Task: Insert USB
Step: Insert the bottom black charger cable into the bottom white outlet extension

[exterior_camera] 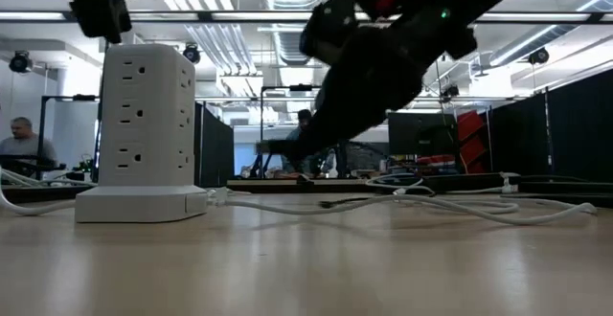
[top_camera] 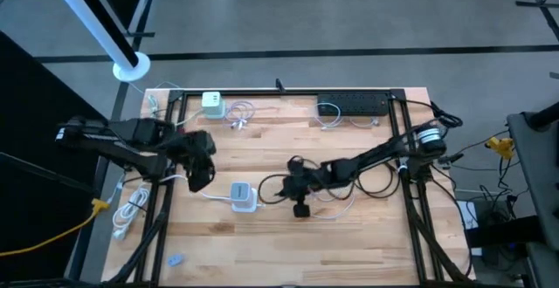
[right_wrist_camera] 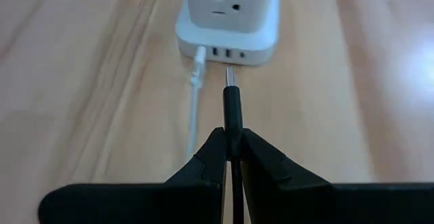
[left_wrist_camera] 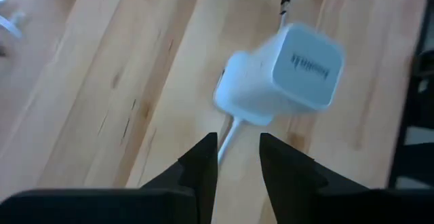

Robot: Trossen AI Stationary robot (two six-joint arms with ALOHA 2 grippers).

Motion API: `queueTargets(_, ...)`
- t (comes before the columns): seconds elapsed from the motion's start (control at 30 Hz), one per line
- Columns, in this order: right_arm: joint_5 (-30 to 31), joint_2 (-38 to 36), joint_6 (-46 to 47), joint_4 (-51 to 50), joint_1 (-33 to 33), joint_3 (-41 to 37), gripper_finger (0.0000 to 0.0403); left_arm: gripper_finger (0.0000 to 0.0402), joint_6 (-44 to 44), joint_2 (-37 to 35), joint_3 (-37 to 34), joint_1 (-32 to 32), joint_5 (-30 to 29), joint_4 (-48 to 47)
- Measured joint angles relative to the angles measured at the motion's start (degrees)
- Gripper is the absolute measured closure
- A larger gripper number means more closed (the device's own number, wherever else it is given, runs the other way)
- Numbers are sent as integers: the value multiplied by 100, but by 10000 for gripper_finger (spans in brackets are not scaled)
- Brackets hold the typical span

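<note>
In the low view my arms are mostly dark shapes cut off at the top, and the room behind, with a person (exterior_camera: 17,136) seated at the far left edge, is hard to make out. From above, my right claw (top_camera: 300,208) is partly lost among a tangle of dark cords (top_camera: 367,183), so the plug is too small to tell there. My right wrist view is plainer: my right claw (right_wrist_camera: 232,151) is clamped together on a black USB plug (right_wrist_camera: 231,105), its metal tip pointing at the row of USB ports in the base of the white power tower (right_wrist_camera: 228,20), close to them but not yet in. A white cable (right_wrist_camera: 196,95) is already plugged into the port just beside it. The tower's upper part is cut off in that view. My left claw (top_camera: 199,173) hangs near the tower's other side on the wooden tabletop (top_camera: 349,244). In my left wrist view its fingers (left_wrist_camera: 203,166) stand a little apart with the white cord showing between them; whether they touch it I cannot tell, and the tower (left_wrist_camera: 288,71) there is blurred. The tower (exterior_camera: 142,134) stands upright in the low view, on the left. A second white outlet block (top_camera: 212,104) and a black power strip (top_camera: 354,104) sit at the tabletop's far edge.
</note>
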Motion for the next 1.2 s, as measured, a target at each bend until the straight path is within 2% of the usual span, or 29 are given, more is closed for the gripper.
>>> queueTargets(0.2,67,865,246,15,77,734,388,331,-400,-6,-739,-744,-48,343)
queueTargets(0.47,183,1253,1007,-24,71,1098,388,338,-617,-64,-1830,-1476,-53,1421)
queueTargets(0.9,188,1259,1409,-11,73,1115,388,338,-550,296,-3322,-1516,-61,4213)
queueTargets(1.07,201,1259,1420,-12,72,1112,388,339,-549,607,-3526,-1514,-61,4530)
queueTargets(1.2,500,1259,1279,-59,72,1112,388,338,-547,861,-3553,-1509,-61,4779)
